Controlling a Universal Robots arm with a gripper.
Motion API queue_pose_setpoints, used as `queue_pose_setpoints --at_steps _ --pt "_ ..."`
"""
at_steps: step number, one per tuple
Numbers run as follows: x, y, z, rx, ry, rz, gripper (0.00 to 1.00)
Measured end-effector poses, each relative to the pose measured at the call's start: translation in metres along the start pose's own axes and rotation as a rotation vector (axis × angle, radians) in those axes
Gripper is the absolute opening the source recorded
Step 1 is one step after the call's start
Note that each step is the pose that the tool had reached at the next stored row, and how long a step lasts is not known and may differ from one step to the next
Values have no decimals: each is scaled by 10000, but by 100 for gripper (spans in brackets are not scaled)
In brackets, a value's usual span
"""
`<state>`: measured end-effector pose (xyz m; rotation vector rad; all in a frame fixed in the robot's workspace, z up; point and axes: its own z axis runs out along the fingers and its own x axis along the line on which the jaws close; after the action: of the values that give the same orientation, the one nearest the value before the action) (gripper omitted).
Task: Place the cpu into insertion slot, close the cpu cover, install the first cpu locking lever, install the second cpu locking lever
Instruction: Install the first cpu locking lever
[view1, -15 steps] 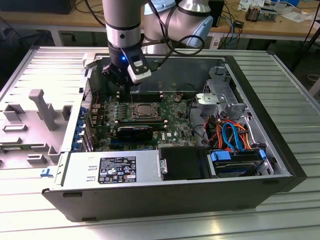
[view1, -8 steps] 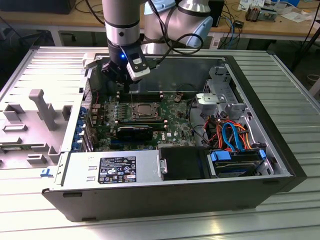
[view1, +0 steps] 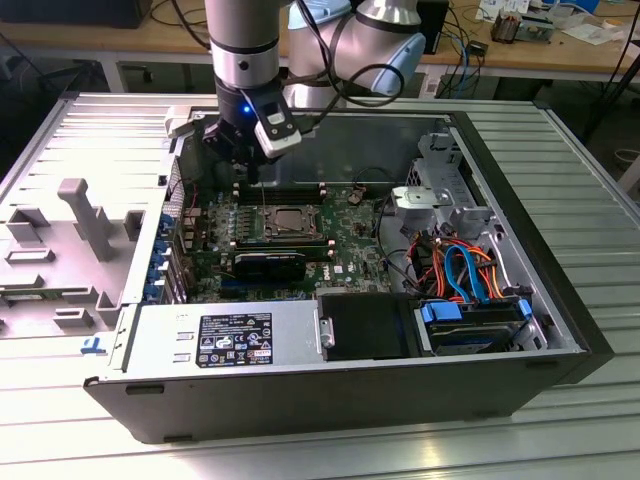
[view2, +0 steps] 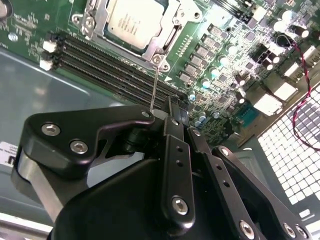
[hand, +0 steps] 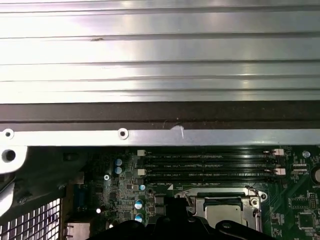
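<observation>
Silver-grey metal tops the one cpu (view2: 132, 20), which we find seated in the one insertion slot (view1: 272, 232), near the middle of the motherboard (view1: 350, 240) inside the open computer case (view1: 300, 400). One cpu cover (view2: 102, 17) lies flat over it, and its window frames the chip.

We count one thin locking lever (view2: 154, 85) standing up from a corner of the socket. Its free end meets the gripper (view2: 159, 116). In the second wrist view the claw is drawn narrow, with its fingers (view2: 172, 125) pinched on that lever end. Whether a second lever lies latched beside the cover, we cannot tell.

In the exterior view the one gripper (view1: 252, 172) hangs just beyond the socket's far edge, toward the exterior view's left, with the lever rising to it.

We count four long memory slots (hand: 207, 165) lying side by side between the socket and the far wall of the case.
</observation>
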<state>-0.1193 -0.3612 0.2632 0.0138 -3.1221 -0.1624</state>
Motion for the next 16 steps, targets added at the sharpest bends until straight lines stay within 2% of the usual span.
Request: queue_pose_setpoints --at_steps 16 --pt "-43 15 32 -3 7 -51 11"
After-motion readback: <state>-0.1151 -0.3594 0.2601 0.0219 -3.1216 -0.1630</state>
